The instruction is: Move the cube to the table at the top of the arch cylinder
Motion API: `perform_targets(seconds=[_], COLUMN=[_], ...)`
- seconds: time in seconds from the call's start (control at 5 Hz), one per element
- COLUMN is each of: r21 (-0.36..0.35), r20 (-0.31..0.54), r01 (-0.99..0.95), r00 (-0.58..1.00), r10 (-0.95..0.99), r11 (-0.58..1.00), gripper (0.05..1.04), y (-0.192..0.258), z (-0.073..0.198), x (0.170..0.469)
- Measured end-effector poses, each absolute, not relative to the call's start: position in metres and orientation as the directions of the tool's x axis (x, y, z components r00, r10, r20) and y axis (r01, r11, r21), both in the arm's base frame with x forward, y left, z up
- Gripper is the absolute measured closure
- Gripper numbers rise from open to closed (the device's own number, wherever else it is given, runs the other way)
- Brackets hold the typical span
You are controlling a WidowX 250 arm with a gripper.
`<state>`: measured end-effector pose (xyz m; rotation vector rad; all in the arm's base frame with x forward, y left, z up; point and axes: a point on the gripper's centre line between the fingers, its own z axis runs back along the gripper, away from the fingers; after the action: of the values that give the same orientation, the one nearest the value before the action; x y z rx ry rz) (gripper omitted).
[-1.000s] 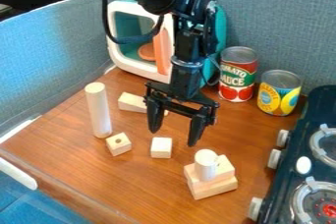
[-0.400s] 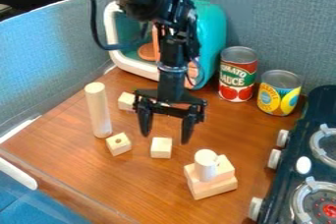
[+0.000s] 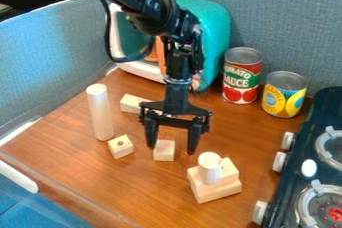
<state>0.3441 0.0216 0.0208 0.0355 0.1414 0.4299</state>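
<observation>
Cube [image 3: 164, 153] sits between the holed block [image 3: 121, 148] and cylinder-topped stack [image 3: 218, 188].

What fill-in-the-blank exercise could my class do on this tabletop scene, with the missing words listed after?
Near the plain pale wooden cube, the black two-finger gripper is not shut but ____.
The small pale wooden block has a round ____ in its top.
The tall pale wooden cylinder stands ____ rather than lying down.
The labelled metal cans number ____.

Missing words: open; hole; upright; two.
</observation>
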Motion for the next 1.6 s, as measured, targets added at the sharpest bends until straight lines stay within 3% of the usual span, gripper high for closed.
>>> perform_targets(seconds=[0.4,0.6,0.8,1.0,1.2,1.4,1.6], r21=[0.142,0.134,0.099,0.112,0.106,0.014,0.009], r20=[-0.194,-0.194,-0.213,-0.226,-0.184,-0.145,-0.148], r01=[-0.405,-0.401,-0.363,-0.265,-0.148,-0.038,0.098], r00=[0.883,0.886,0.902,0.932,0.969,0.989,0.984], r10=[0.427,0.42,0.376,0.284,0.166,0.039,-0.095], r11=[0.903,0.906,0.927,0.958,0.983,0.999,0.995], gripper=[0.082,0.136,0.389,0.549,0.55,0.55,0.55], y=[0.019,0.018,0.014,0.004,-0.022,-0.032,-0.041], z=[0.011,0.012,0.01,0.023,0.06,0.097,0.118], x=[0.348,0.349,0.348,0.341,0.332,0.317,0.306])
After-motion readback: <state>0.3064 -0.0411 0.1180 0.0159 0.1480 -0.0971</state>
